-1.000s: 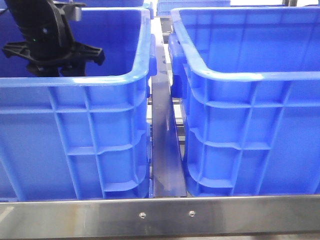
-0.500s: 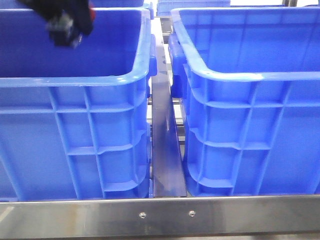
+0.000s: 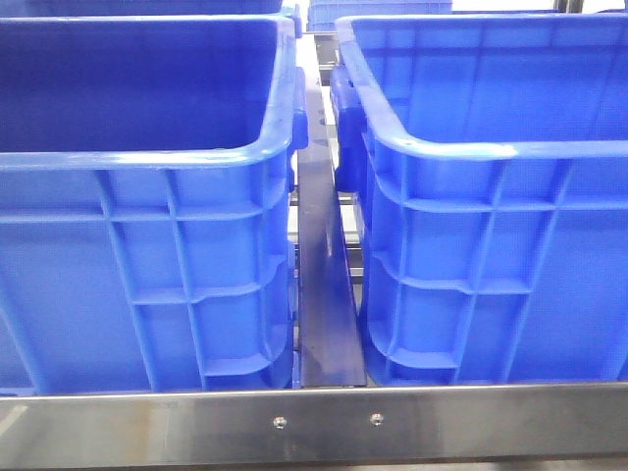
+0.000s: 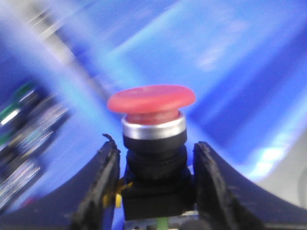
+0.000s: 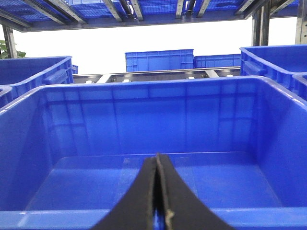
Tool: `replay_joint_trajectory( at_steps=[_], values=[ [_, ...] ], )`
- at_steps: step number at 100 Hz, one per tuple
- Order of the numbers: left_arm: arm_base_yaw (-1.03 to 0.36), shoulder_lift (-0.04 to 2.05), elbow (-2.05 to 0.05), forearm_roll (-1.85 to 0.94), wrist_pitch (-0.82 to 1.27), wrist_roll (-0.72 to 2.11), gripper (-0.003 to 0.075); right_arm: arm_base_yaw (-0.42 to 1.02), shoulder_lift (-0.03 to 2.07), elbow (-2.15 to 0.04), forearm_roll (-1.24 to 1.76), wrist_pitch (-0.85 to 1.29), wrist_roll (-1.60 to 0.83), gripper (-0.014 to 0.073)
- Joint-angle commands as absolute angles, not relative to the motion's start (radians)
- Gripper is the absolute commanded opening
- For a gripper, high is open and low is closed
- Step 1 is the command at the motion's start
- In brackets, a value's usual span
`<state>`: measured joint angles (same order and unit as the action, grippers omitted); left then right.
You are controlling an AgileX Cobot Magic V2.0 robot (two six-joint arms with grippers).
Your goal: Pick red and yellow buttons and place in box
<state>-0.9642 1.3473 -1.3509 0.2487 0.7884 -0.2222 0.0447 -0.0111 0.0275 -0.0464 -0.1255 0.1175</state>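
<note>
In the left wrist view my left gripper [image 4: 154, 147] is shut on the black body of the red button [image 4: 151, 99]; its dark red domed cap and silvery collar stand above the fingers. The background there is blurred blue. The yellow button is out of view. The box [image 3: 471, 149], with panel lines on its inner walls, is the right crate in the front view. It also fills the right wrist view [image 5: 153, 115], just past my right gripper [image 5: 156, 160], which is shut and empty. Neither gripper shows in the front view.
A similar blue crate with smooth inner walls [image 3: 147, 157] stands on the left, with a metal rail [image 3: 324, 294] between the two crates. A steel bar [image 3: 324, 424] runs along the front. Blurred small parts [image 4: 24, 129] show in the left wrist view. More crates [image 5: 158, 60] stand behind.
My left arm has risen out of the left crate and left the front view through the top. The crates have not moved.
</note>
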Motion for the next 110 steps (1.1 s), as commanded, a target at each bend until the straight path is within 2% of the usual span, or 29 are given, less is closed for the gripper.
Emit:
replay_joint_trajectory(
  at_steps=[1, 31, 40, 55, 83, 110],
  values=[
    [-1.018, 1.313, -1.376, 0.262, 0.693, -0.199, -0.0019, 0.038, -0.037, 0.015, -0.055, -0.209, 0.117, -0.0069],
    [-1.063, 1.313, -1.376, 0.262, 0.678, -0.195, -0.0019, 0.039, -0.037, -0.027, -0.054, -0.258, 0.155, -0.0069],
    [-1.063, 1.313, -1.376, 0.262, 0.678, -0.195, -0.0019, 0.039, -0.036, -0.109, -0.054, -0.147, 0.214, -0.0069],
    [-1.063, 1.315, -1.376, 0.262, 0.678, -0.195, -0.0019, 0.039, 0.002, -0.310, -0.054, 0.165, 0.265, -0.0069],
    [-1.063, 1.315, -1.376, 0.262, 0.678, -0.195, -0.0019, 0.039, 0.293, -0.673, 0.052, 0.653, 0.265, -0.0069],
    [-1.063, 1.315, -1.376, 0.260, 0.692, -0.195, -0.0019, 0.039, 0.492, -0.755, 0.166, 0.709, 0.264, -0.0067]
  ],
)
